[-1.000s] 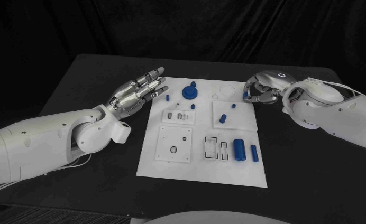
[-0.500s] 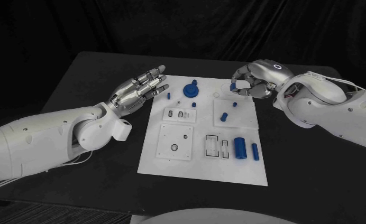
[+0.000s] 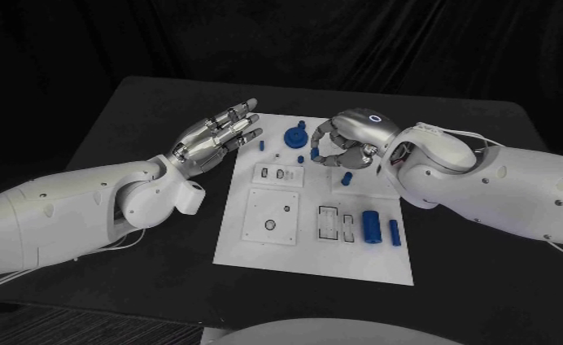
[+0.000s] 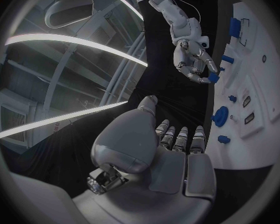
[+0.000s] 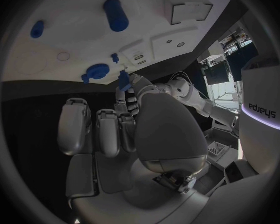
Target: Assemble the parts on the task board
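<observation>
Left hand: we see the left hand [image 3: 218, 139] raised beside the board's left edge, fingers spread wide, holding nothing.
Task board: the task board [image 3: 299, 259] lies mid-table; a blue disc part [image 3: 296, 136] stands at its far end, and a blue cylinder [image 3: 371, 226] with a slimmer blue pin [image 3: 394, 233] lies toward the near right.
Right hand: the right hand [image 3: 347, 141] hovers over the board's far middle, fingers curled, pinching a small blue part [image 4: 213, 77] at its fingertips.
Step in hand: we judge this the carry of that part to its seat.
Next move: it calls for aligning the part over a matching socket, then lowering it.
Change: a second ago the right hand sat at the board's far right edge; it has since travelled leftward over the board. The left hand is unchanged.
</observation>
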Robot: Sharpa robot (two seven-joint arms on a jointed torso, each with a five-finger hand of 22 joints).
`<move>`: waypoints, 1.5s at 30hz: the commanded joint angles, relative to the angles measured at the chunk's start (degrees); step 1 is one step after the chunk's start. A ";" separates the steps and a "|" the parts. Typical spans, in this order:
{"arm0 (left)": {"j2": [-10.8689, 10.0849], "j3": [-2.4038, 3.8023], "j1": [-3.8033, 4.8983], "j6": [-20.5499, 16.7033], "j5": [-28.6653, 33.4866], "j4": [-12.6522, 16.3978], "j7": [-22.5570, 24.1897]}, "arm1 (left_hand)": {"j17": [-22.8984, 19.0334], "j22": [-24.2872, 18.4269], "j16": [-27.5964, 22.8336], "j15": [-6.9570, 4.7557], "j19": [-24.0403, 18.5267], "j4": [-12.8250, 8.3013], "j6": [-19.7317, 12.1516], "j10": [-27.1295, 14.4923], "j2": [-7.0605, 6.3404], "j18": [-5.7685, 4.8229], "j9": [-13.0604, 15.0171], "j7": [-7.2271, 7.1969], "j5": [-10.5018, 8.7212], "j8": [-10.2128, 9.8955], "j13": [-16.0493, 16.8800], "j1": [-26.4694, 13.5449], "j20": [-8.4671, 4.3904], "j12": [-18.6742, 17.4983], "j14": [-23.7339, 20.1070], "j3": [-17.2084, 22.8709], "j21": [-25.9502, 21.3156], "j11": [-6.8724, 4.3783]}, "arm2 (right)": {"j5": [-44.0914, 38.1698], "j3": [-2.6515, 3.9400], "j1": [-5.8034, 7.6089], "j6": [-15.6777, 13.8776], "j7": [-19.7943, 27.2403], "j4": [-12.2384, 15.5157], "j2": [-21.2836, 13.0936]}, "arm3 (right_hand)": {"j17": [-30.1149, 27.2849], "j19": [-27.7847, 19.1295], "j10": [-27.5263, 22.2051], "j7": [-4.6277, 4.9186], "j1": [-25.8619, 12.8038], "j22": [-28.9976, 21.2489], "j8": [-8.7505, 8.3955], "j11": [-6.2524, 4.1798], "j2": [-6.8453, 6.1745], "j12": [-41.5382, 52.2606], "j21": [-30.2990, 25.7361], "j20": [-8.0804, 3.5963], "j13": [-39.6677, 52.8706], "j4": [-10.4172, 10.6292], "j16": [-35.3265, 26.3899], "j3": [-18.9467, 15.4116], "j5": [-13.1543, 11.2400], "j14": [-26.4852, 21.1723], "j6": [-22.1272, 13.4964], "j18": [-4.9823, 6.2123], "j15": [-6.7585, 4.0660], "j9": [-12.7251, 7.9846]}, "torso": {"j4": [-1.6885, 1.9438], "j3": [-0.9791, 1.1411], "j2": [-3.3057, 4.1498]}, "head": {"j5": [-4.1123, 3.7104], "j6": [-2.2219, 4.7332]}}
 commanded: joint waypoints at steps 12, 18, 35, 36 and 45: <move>0.64 0.04 -0.06 0.89 0.23 -0.17 0.33 | -0.10 0.05 -0.38 0.48 0.18 -0.38 0.00 0.07 0.26 0.09 0.00 0.29 0.29 0.08 -0.03 -0.40 0.43 -0.09 -0.02 0.16 -0.16 0.57 | -0.74 0.04 -2.22 4.97 -2.14 -3.45 4.29 | 9.47 0.70 6.01 0.22 -0.42 10.42 -0.23 0.63 -0.02 0.20 -0.69 0.58 15.05 -0.12 -0.46 0.53 0.82 4.78 0.30 -0.55 0.54 0.44 | -0.09 0.08 -0.02 | 0.00 -0.43; 0.75 0.04 -0.06 0.97 0.23 -0.26 0.27 | -0.10 0.05 -0.38 0.48 0.18 -0.38 0.00 0.07 0.26 0.09 0.00 0.29 0.29 0.08 -0.03 -0.40 0.43 -0.09 -0.02 0.16 -0.16 0.57 | -0.74 0.04 -2.70 5.15 -2.34 -4.18 5.45 | 9.38 0.66 6.01 0.29 -0.56 10.38 -0.37 0.69 -0.06 0.20 -0.84 0.63 15.05 -0.10 -0.53 0.54 0.71 4.76 0.24 -0.52 0.59 0.37 | 0.04 0.02 -0.02 | -0.26 -0.49; 0.64 0.04 -0.06 0.92 0.23 -0.14 0.08 | -0.10 0.04 -0.38 0.47 0.17 -0.46 -0.04 0.08 0.31 0.10 -0.01 0.29 0.30 0.08 -0.03 -0.42 0.46 -0.08 -0.02 0.22 -0.18 0.73 | -0.74 0.04 -3.33 5.16 -2.59 -5.99 7.27 | 9.14 0.56 6.01 0.38 -1.07 10.28 -0.62 0.80 -0.08 0.20 -1.19 0.75 15.05 0.03 -0.71 0.54 0.15 4.71 0.32 -0.44 0.70 0.24 | -0.11 0.01 0.00 | -0.11 -0.82; 0.64 0.04 -0.06 0.91 0.23 -0.13 0.07 | -0.10 0.04 -0.38 0.47 0.17 -0.46 -0.04 0.08 0.31 0.10 -0.01 0.29 0.30 0.08 -0.03 -0.42 0.46 -0.08 -0.02 0.22 -0.18 0.73 | -0.74 0.04 -3.33 5.23 -2.60 -6.06 7.34 | 9.09 0.57 6.01 0.40 -1.15 10.28 -0.70 0.82 -0.08 0.20 -1.19 0.77 15.05 0.05 -0.75 0.54 0.07 4.70 0.28 -0.44 0.71 0.21 | -0.09 0.03 0.01 | -0.14 -0.82; 0.67 0.04 -0.06 0.92 0.23 -0.11 0.01 | -0.10 0.04 -0.38 0.47 0.18 -0.52 -0.01 0.09 0.32 0.10 -0.01 0.31 0.31 0.09 -0.03 -0.43 0.47 -0.08 -0.02 0.26 -0.17 0.80 | -0.74 0.04 -3.34 6.29 -3.18 -6.39 7.70 | 8.86 0.41 6.01 1.45 -2.13 10.11 -3.44 1.68 -0.30 0.20 -1.80 1.31 15.05 0.13 -0.88 0.84 -1.21 4.66 -1.92 -0.35 1.37 -1.33 | -0.07 0.00 0.00 | -0.15 -0.96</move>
